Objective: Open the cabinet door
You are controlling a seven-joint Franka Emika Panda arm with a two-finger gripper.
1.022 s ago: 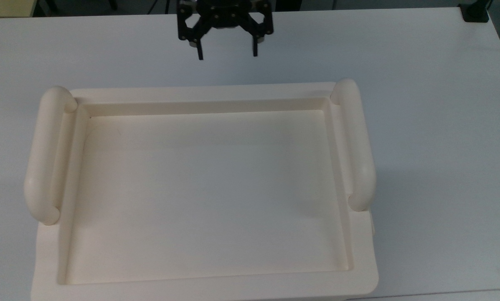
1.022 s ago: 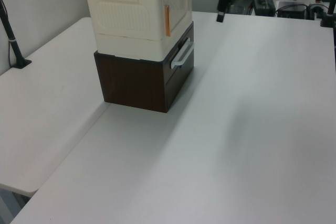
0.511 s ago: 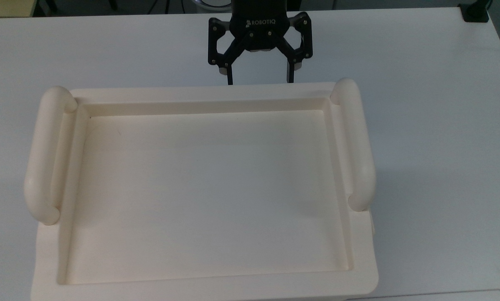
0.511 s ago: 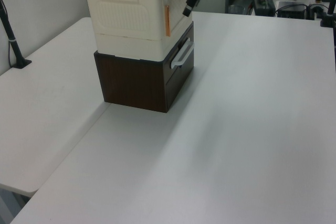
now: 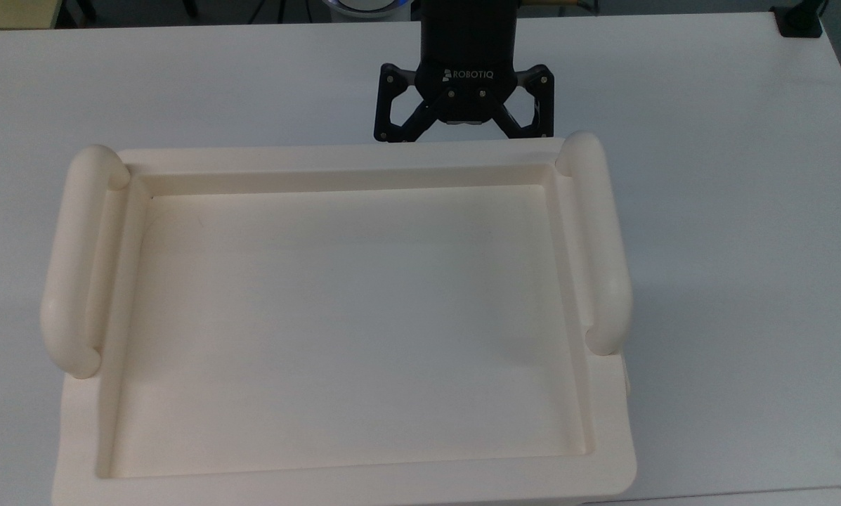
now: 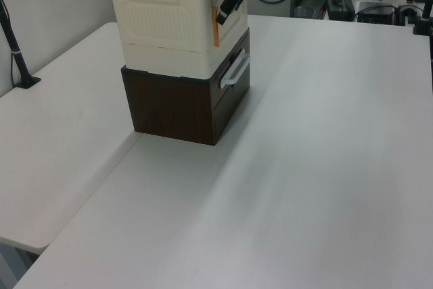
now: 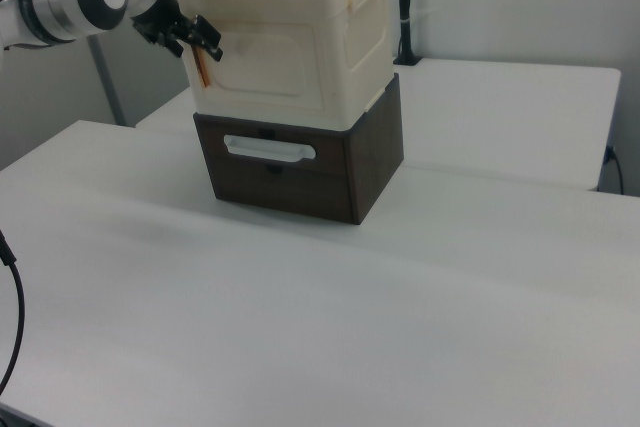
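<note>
The cream cabinet (image 7: 350,37) stands on a dark brown drawer box (image 7: 300,182). Its cabinet door (image 7: 270,67) is the flat cream panel on the front, lying flush, with a slim orange strip (image 7: 205,71) along the right view's left edge. In the left view the door (image 6: 232,1) faces right, and the orange strip (image 6: 216,27) is at its near edge. My gripper (image 7: 198,42) is open, right at the strip's upper end, fingers spread on either side. In the top view the gripper (image 5: 464,135) sits against the cabinet's far rim, fingertips hidden below it.
The cabinet's recessed top (image 5: 350,457) has thick tubular handles on the top view's left (image 5: 76,267) and right (image 5: 603,246). The drawer box carries a pale handle (image 7: 268,150). The white table (image 6: 325,167) spreads wide in front. Dark posts and cables stand at the table's far edges.
The gripper has come from the far side of the table to the cabinet's front, moving right in the top view until its fingertips were hidden below the rim. It stayed open.
</note>
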